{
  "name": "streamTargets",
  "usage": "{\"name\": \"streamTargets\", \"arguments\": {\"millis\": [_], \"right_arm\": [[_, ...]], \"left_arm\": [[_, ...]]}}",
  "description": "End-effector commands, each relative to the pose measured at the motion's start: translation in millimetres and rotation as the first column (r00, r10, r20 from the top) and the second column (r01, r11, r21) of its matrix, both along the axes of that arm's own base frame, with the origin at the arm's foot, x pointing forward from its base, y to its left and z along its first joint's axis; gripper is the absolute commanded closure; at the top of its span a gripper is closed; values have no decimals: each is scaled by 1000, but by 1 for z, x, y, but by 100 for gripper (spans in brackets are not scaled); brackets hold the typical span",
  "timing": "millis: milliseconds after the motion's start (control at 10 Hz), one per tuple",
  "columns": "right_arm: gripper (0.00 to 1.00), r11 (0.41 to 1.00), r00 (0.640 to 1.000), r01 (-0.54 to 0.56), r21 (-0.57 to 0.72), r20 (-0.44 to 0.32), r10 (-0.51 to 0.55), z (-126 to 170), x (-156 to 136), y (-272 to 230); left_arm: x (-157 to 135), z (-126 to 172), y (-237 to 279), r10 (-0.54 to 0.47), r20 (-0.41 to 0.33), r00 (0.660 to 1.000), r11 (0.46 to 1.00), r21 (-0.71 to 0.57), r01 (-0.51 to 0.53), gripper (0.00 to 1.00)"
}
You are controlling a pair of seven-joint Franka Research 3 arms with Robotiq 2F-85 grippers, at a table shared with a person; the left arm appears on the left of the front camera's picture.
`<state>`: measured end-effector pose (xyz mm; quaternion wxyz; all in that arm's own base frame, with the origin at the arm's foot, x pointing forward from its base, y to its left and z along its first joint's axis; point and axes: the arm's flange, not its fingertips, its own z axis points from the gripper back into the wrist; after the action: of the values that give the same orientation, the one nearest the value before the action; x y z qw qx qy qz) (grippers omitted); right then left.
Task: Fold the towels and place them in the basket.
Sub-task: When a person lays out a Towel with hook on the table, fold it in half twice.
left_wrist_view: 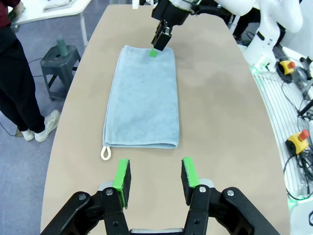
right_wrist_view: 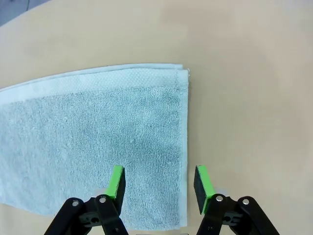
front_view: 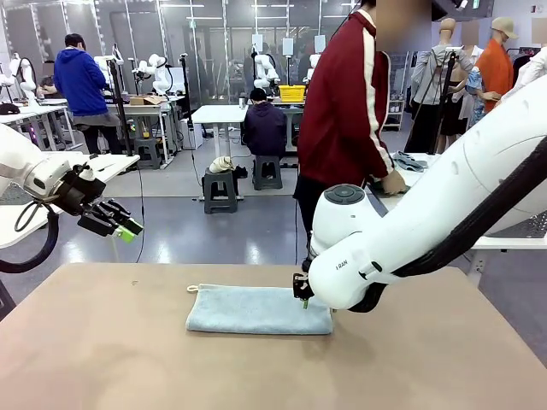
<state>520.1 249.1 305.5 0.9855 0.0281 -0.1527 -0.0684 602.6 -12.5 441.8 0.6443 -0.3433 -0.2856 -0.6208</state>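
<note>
A grey-blue towel (front_view: 256,309) lies folded flat on the tan table (front_view: 102,359), with a small white loop tab (left_wrist_view: 105,153) at one corner. My right gripper (right_wrist_view: 159,182) stands open low over the towel's right end. One finger (right_wrist_view: 116,181) is above the cloth and the other is above bare table beside the edge. In the front view this right gripper (front_view: 304,299) sits at the towel's right end. My left gripper (left_wrist_view: 155,175) is open and holds nothing, raised off to the left of the table (front_view: 120,224) and facing the towel's tab end. The basket is out of view.
A person in a dark red jacket (front_view: 346,111) stands beyond the table's far edge. A grey stool (left_wrist_view: 58,56) stands on the floor past that edge. Yellow boxes with red buttons (left_wrist_view: 298,142) and cables lie on the robot's side.
</note>
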Motion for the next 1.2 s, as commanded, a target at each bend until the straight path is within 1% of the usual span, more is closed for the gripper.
{"name": "streamTargets", "arguments": {"millis": [0, 600, 700, 900, 1100], "right_arm": [[28, 998, 998, 58, -25, 25, -57, -10, 3, 11], [28, 998, 999, 52, -33, -9, -52, -22, 8, 11], [47, 998, 998, 53, -31, -14, -53, -23, 8, 11], [48, 998, 999, 52, -35, -6, -53, -24, 8, 11], [48, 998, 998, 56, -32, -24, -57, -25, 9, 10]], "left_arm": [[3, 1, 0, -12, 4, 1000, 1000, -1, 12, 46], [3, 1, 0, -12, 4, 1000, 1000, -1, 12, 46], [3, 1, 0, -12, 4, 1000, 1000, -1, 12, 46], [3, 1, 0, -12, 4, 1000, 1000, -1, 12, 46], [3, 1, 0, -12, 4, 1000, 1000, -1, 12, 46]]}}
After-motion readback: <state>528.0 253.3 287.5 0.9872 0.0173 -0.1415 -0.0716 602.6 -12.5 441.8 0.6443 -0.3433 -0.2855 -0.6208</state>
